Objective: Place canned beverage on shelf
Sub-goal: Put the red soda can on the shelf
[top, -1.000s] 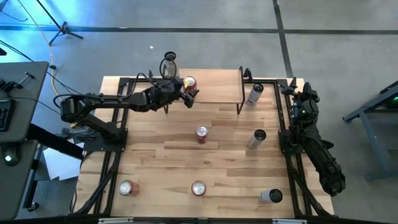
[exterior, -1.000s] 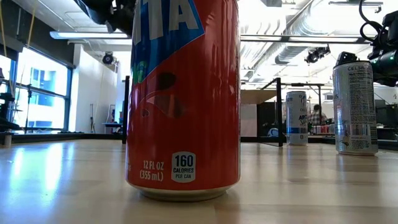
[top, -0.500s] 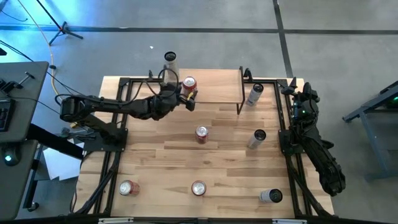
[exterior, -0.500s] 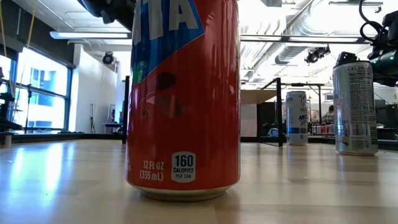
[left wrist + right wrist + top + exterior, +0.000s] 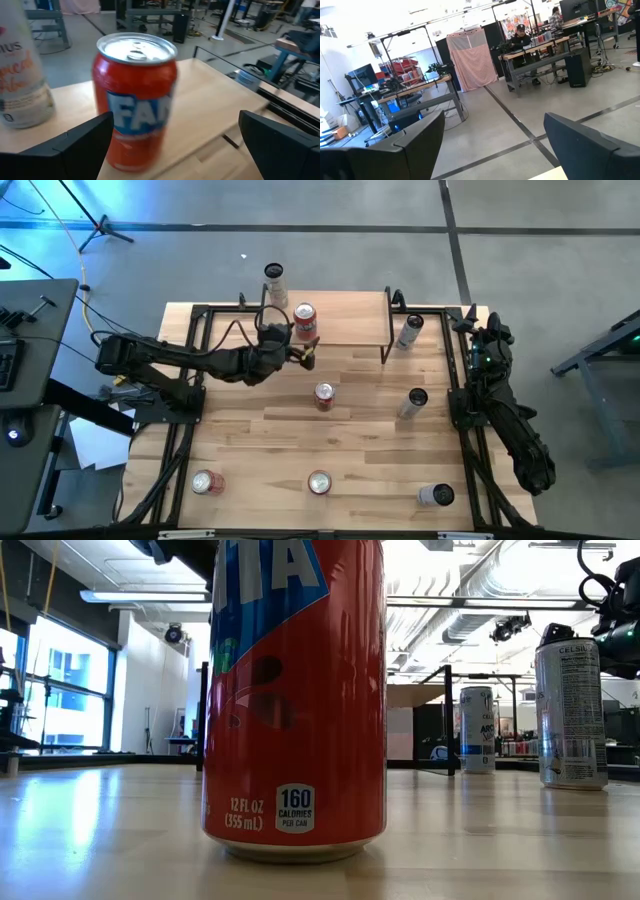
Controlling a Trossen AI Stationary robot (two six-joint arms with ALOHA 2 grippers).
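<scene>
The red can [image 5: 305,315] stood upright on the shelf [image 5: 350,315], beside a pale can [image 5: 22,75]. The left gripper [image 5: 305,352] sat just in front of it, fingers [image 5: 75,145] spread wide and released. A careless sideways drift there could clip the can and topple it.

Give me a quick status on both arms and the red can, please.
Left end effector open, just off the shelf. Red can upright on shelf, beside a pale can. Right end effector open, parked at table's right edge. Nothing obstructing.
</scene>
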